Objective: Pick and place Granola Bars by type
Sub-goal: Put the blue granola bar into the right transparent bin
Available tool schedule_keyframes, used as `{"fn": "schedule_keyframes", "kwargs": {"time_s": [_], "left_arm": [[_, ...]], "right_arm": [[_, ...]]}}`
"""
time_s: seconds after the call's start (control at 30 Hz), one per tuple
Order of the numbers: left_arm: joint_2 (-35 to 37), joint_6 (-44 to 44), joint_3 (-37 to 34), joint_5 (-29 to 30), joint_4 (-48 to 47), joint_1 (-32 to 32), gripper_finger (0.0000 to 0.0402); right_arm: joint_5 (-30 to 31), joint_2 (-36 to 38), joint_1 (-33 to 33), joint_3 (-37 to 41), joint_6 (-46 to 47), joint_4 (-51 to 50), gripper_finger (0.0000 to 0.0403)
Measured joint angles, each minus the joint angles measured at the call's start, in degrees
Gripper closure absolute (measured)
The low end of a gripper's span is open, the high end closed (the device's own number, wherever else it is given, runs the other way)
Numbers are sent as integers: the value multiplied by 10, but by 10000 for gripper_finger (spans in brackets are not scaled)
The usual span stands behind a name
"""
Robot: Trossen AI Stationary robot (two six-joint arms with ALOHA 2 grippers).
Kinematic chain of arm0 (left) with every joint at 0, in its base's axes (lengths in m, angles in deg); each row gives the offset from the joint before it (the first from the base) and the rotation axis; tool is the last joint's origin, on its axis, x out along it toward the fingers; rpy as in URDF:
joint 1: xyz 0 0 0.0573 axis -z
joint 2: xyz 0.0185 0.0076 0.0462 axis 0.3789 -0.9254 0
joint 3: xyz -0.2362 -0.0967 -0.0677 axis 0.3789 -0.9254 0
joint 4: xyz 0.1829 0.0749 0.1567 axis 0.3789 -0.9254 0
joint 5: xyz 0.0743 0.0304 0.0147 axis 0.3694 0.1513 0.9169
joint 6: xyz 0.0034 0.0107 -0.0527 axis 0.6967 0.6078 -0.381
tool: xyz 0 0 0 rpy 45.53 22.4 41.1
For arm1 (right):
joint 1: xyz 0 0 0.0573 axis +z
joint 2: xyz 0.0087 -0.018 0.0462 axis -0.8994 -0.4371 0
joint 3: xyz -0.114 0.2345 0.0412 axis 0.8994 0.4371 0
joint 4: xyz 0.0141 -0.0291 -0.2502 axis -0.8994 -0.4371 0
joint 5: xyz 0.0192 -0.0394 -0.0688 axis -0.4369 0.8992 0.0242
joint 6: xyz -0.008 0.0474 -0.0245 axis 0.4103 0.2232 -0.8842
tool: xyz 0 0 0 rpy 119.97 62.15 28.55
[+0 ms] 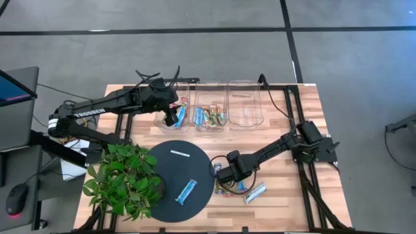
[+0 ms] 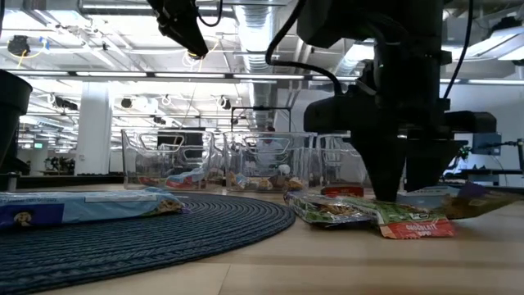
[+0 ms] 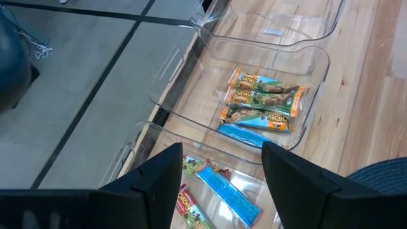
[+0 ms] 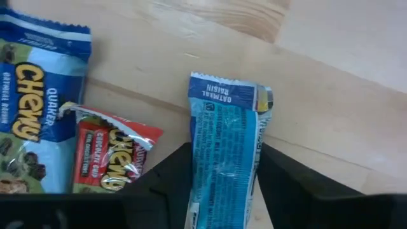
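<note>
The left gripper (image 1: 170,119) hangs half open over the left bin (image 1: 170,104) at the bench's far edge. Near the front edge, the right gripper (image 1: 220,173) straddles a blue granola bar (image 4: 224,152), fingers narrowing around it.

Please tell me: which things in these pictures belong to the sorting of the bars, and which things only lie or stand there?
Belonging to the job:
- wrapped granola bars beside the mat
- blue wrapped bar on the mat
- bars already in the clear plastic bins
- right gripper, closing around a blue bar
- left gripper, open over the bins

Only lying about:
- green potted plant
- thin white strip
- round dark woven mat
</note>
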Motion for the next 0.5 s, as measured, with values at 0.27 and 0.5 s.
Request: {"fn": "schedule_keyframes", "kwargs": {"time_s": [0.27, 0.5], "left_arm": [[0, 0, 0, 0, 0, 0, 191], [0, -1, 0, 0, 0, 0, 191]], "right_arm": [[24, -2, 0, -23, -14, -24, 288], [85, -2, 0, -62, -10, -19, 290]]}}
